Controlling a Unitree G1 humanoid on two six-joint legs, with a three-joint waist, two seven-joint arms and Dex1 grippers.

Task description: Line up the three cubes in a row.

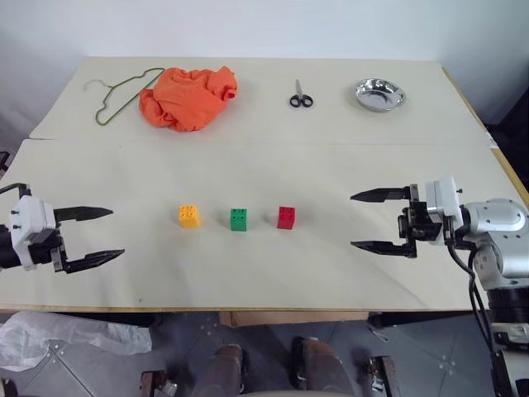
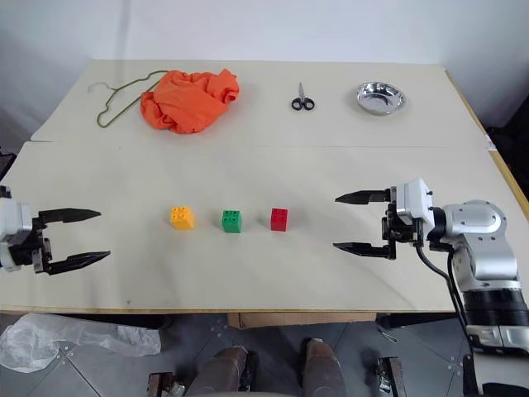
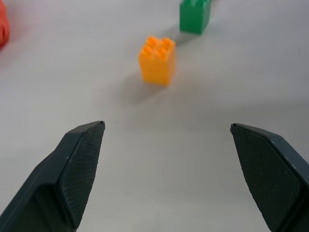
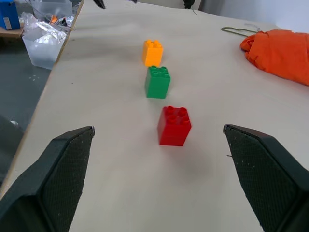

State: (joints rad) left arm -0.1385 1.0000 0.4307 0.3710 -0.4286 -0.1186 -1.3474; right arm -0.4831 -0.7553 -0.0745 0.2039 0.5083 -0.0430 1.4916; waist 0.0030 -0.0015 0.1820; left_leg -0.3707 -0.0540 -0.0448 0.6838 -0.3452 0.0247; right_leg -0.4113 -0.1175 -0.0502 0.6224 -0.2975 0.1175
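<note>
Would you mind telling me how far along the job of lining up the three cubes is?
Done: the orange-yellow cube, green cube and red cube stand in a straight, evenly spaced row on the table, none touching another.
In hand: nothing. The left tool and right tool are both open, empty and off to either side of the row.
Left: apparently nothing; the line looks finished.

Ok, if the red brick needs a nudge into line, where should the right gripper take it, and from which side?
Probably by its two flat side walls, below the studs. The red brick stands upright at the right end of the row, apart from the green brick. The right gripper is open and level with the row, so come in from the robot's right, with one finger on the near wall and one on the far wall.
</note>
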